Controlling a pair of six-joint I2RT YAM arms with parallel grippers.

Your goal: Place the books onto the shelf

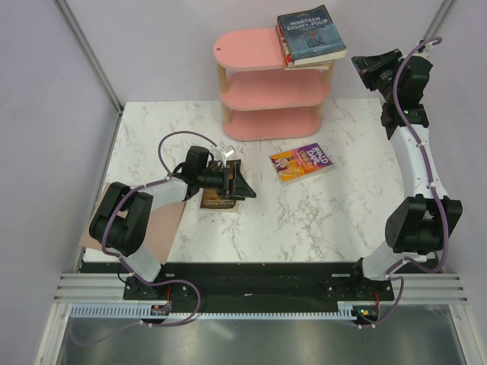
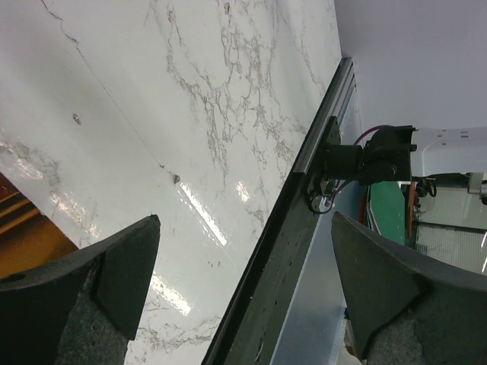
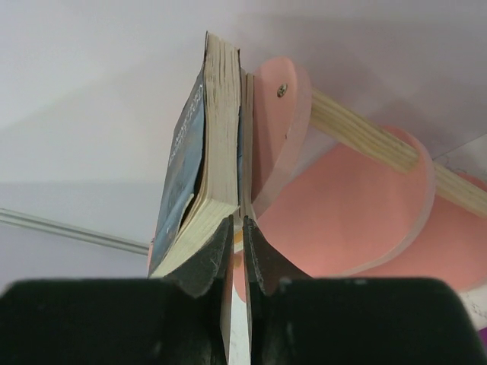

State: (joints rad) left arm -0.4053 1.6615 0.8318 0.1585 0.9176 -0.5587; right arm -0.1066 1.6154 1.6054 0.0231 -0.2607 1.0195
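Item 1. Right claw [image 1: 359, 65] [image 3: 237, 224]: raised at the right end of the shelf's top board. The fingers are drawn in to a narrow slit and hold nothing, just short of the near edge of a thin book [image 3: 248, 137]. This book lies directly under the thicker Nineteen Eighty-Four [image 1: 312, 34] [image 3: 217, 129]. Neither finger touches the books or the shelf.

Item 2. Left claw [image 1: 240, 182] [image 2: 245, 220]: low over the table [image 1: 342, 220], left of centre. It is spread to full width, with nothing between its fingers [image 2: 114, 266] and marble and the table's dark edge in the gap. It hangs clear above the right side of the dark brown book [image 1: 221, 203] [image 2: 23, 243], not touching it.

Item 3. Shelf [image 1: 251, 46] [image 3: 342, 205]: pink, three oval boards on light wooden posts, at the far middle of the table. The top board carries the stack, which overhangs its right end. The two lower boards carry nothing visible.

Item 4. Roald Dahl book [image 1: 303, 163]: purple and yellow, flat on the marble, cover up, in front of the shelf and well apart from both claws.

Item 5. Flat sheet [image 1: 163, 220]: tan-pink, at the table's left edge, partly under the left arm.
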